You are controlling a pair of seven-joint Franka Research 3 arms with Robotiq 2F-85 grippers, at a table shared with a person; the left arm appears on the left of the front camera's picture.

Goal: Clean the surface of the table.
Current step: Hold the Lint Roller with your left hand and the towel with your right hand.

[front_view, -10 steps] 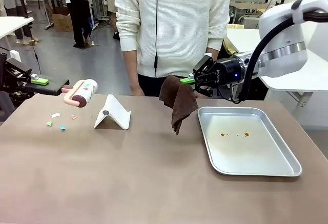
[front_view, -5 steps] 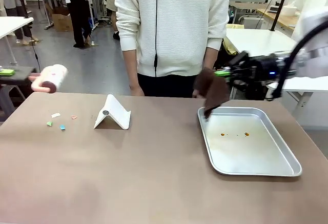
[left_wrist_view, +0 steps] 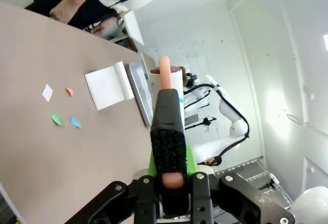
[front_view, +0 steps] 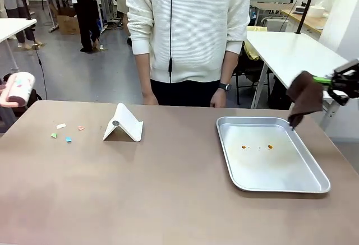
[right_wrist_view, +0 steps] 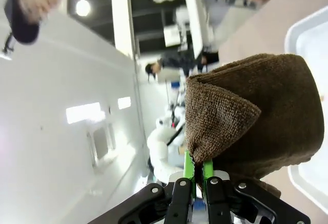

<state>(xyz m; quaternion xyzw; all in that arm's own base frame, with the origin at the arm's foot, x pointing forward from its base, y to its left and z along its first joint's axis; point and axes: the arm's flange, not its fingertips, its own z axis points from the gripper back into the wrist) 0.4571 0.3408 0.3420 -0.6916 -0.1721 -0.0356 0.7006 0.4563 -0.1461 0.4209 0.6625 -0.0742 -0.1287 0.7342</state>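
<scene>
Running long side-to-side, table point(front_view: 168, 194), left gripper point(left_wrist_view: 172, 190) clamped on lint roller point(left_wrist_view: 165, 85), right gripper point(right_wrist_view: 198, 171) clamped on brown cloth point(right_wrist_view: 256, 111)

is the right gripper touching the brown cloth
Touching: in the right wrist view the right gripper pinches the brown cloth between its green pads.

In the front view, you saw the lint roller point(front_view: 19, 87) at 9 o'clock blurred and cut off by the picture's edge. At 3 o'clock, the right gripper point(front_view: 321, 79) was cropped by the edge, its fingertips hidden in the brown cloth point(front_view: 304, 96). You could not identify the small spots point(front_view: 257, 146) in the tray point(front_view: 280, 172).
</scene>
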